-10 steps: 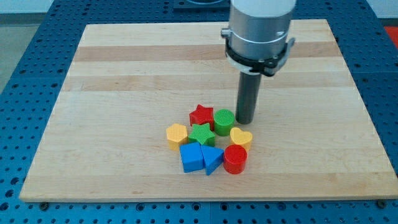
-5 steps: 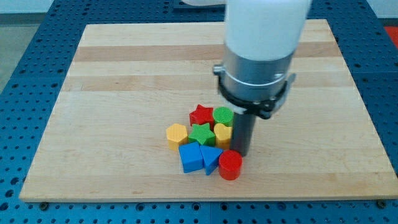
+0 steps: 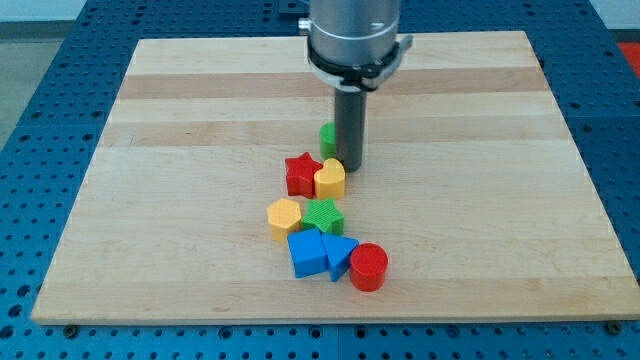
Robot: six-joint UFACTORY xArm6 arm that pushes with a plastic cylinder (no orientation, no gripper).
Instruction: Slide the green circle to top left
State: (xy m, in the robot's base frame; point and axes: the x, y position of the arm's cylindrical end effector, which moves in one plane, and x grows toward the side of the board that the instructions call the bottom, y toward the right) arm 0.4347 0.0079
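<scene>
The green circle [image 3: 327, 137] stands near the board's middle, mostly hidden behind my rod; only its left edge shows. My tip [image 3: 349, 167] is just to its right and slightly below, touching or nearly touching it. A yellow heart [image 3: 330, 179] and a red star [image 3: 301, 174] lie just below and left of the tip.
A cluster lies lower on the wooden board [image 3: 180, 120]: yellow hexagon [image 3: 284, 217], green star [image 3: 323, 215], blue cube [image 3: 307, 253], blue triangle [image 3: 341, 255] and red cylinder [image 3: 368, 267].
My tip swung up and left through the cluster. The green circle moved up toward the view's top; the yellow heart and red star were pushed up and left.
</scene>
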